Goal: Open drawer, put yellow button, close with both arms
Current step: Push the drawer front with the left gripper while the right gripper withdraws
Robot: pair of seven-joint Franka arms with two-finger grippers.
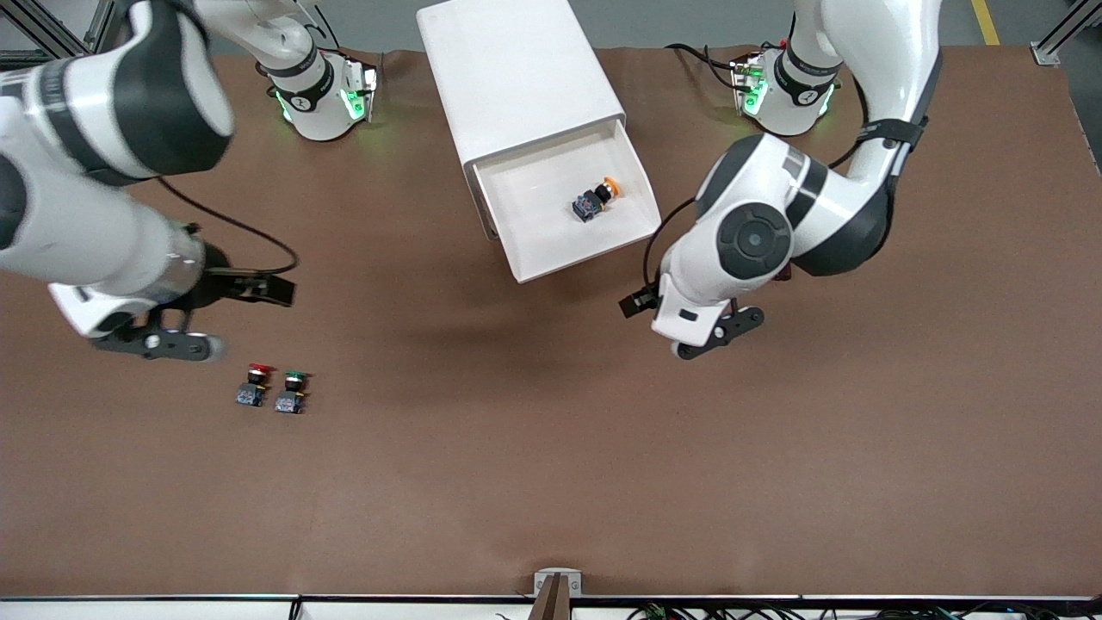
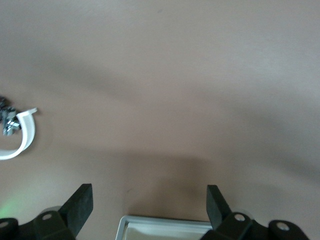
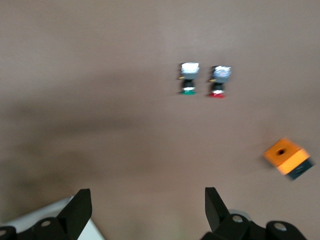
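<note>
The drawer (image 1: 589,255), the top one of the white cabinet (image 1: 516,69), stands pulled open. The yellow button (image 1: 597,198) lies on its side inside it. My left gripper (image 1: 639,302) is open and empty, over the table just off the drawer's front corner at the left arm's end. In the left wrist view the open fingers (image 2: 150,205) frame the drawer's rim (image 2: 165,222). My right gripper (image 1: 271,290) is open and empty, over bare table toward the right arm's end, apart from the drawer. Its open fingers (image 3: 148,207) show in the right wrist view.
A red-capped button (image 1: 254,385) and a green-capped button (image 1: 293,392) stand side by side on the table, nearer to the front camera than the right gripper. The right wrist view shows both of them (image 3: 189,78) (image 3: 219,81) and an orange box with a hole (image 3: 289,157).
</note>
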